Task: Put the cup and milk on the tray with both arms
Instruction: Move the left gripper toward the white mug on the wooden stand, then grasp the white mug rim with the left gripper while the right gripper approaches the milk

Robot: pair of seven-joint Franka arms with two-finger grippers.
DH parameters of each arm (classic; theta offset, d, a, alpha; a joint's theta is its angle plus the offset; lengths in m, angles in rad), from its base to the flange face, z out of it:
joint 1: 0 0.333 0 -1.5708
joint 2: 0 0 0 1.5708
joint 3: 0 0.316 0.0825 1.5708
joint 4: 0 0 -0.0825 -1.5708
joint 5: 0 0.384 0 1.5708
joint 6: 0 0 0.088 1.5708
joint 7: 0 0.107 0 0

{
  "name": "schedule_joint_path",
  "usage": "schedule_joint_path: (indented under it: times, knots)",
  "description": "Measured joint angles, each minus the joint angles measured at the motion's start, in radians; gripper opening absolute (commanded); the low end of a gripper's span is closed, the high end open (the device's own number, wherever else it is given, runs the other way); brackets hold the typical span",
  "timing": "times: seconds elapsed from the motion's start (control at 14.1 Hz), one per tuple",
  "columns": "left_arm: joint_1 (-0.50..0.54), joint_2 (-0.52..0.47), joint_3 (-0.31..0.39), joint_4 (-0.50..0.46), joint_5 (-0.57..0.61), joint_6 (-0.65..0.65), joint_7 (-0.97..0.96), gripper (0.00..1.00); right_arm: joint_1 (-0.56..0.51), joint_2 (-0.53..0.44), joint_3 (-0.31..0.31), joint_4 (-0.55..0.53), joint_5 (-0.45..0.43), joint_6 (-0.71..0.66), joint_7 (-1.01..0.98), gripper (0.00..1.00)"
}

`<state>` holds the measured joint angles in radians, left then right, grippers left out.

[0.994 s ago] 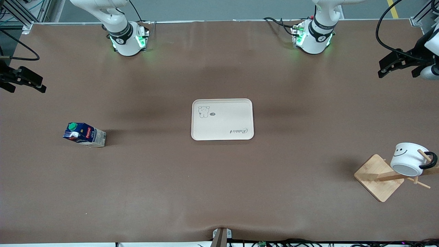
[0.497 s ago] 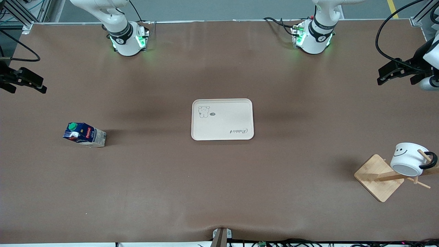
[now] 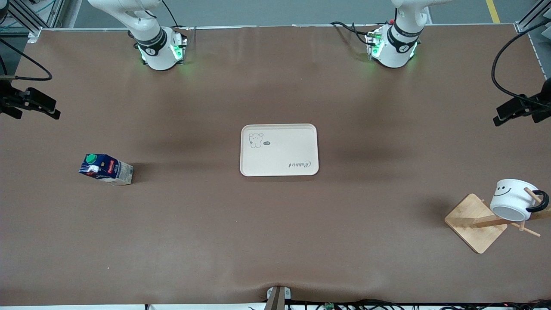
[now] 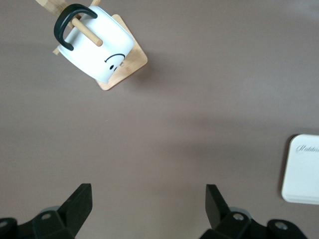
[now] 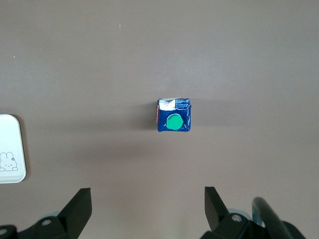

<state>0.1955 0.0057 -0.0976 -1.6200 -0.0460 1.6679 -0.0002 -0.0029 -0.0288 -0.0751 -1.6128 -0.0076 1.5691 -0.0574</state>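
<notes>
The cream tray (image 3: 279, 150) lies flat at mid-table and shows at the edge of both wrist views, tray (image 4: 304, 169) and tray (image 5: 10, 154). The dark-blue milk (image 3: 105, 169) stands toward the right arm's end, its green cap up; the right wrist view shows the milk (image 5: 174, 115) from above. The white smiley cup (image 3: 514, 200) hangs by its black handle on a wooden peg at the left arm's end; the left wrist view also shows the cup (image 4: 99, 47). My left gripper (image 3: 501, 117) (image 4: 148, 204) hangs open over bare table there. My right gripper (image 3: 52, 110) (image 5: 148, 206) hangs open over the table's right-arm end.
The cup's wooden rack (image 3: 475, 223) has a square base and slanted pegs. Both arm bases (image 3: 161, 49) (image 3: 392, 47) stand along the table's edge farthest from the camera. A small mount (image 3: 277, 297) sits at the nearest edge. Black cables trail off both wrists.
My left gripper has swung out toward the left arm's end of the table and closer to the cup's rack. The right gripper has barely shifted. Milk, cup and tray are unmoved.
</notes>
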Motion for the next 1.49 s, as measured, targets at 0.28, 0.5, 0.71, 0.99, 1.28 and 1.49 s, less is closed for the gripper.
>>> schedule_joint_path:
  times: [0.28,0.5,0.71,0.99,1.28,1.49]
  knots:
    - [0.045,0.000,0.000,-0.041,-0.056,0.083,0.019,1.00,-0.001,0.004,-0.002,0.000,0.000,0.000,0.000,1.00]
    - [0.078,0.000,0.001,-0.063,-0.112,0.116,0.021,1.00,-0.002,0.006,-0.002,0.000,0.000,0.000,0.000,1.00]
    - [0.145,-0.001,0.002,-0.070,-0.205,0.122,0.052,1.00,-0.002,0.007,-0.003,0.000,0.000,0.001,0.000,1.00]
    - [0.183,-0.001,0.002,-0.085,-0.306,0.136,0.060,1.00,-0.002,0.010,-0.003,0.000,0.000,0.001,0.000,1.00]
    - [0.206,-0.001,0.002,-0.140,-0.423,0.248,0.109,1.00,-0.002,0.012,-0.003,0.000,0.000,0.001,0.000,1.00]
    - [0.246,0.006,0.004,-0.231,-0.555,0.354,0.277,1.00,-0.002,0.040,-0.003,0.001,0.000,0.001,0.000,1.00]
